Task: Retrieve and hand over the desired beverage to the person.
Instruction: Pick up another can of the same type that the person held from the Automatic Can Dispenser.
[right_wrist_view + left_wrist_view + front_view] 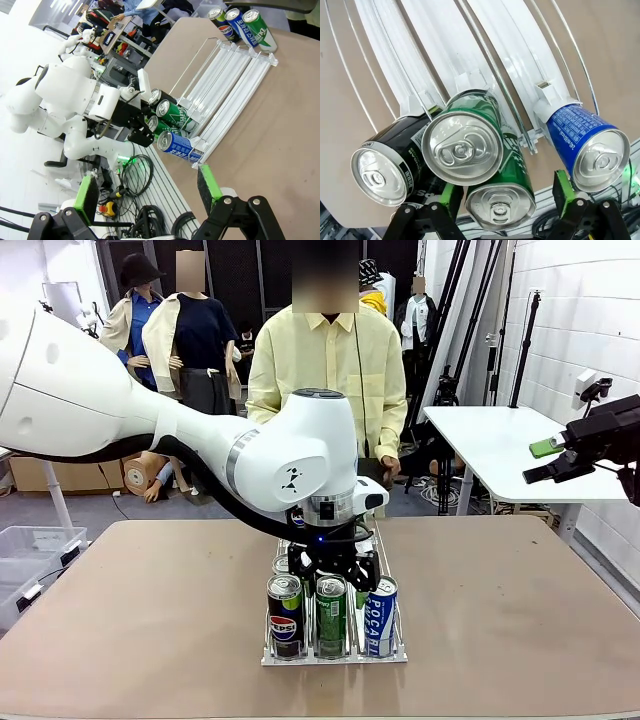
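Note:
A white wire rack [335,655] in the middle of the table holds beverage cans. Its front row is a black Pepsi can [285,615], a green can [331,615] and a blue Pocari can [381,615]. My left gripper [335,575] hangs just over the middle lane. In the left wrist view the left gripper [506,189] is open, with its green pads [451,197] on either side of a green can [500,202] and a gap on each side. A second green can [462,147] lies beside it. The right gripper [560,455] is open and raised at the far right. The person [325,370] stands across the table.
In the right wrist view the right gripper [147,192] holds nothing, and three more cans [240,25] stand at the rack's far end. A white side table [500,445] is at the back right. Bare tabletop lies left and right of the rack.

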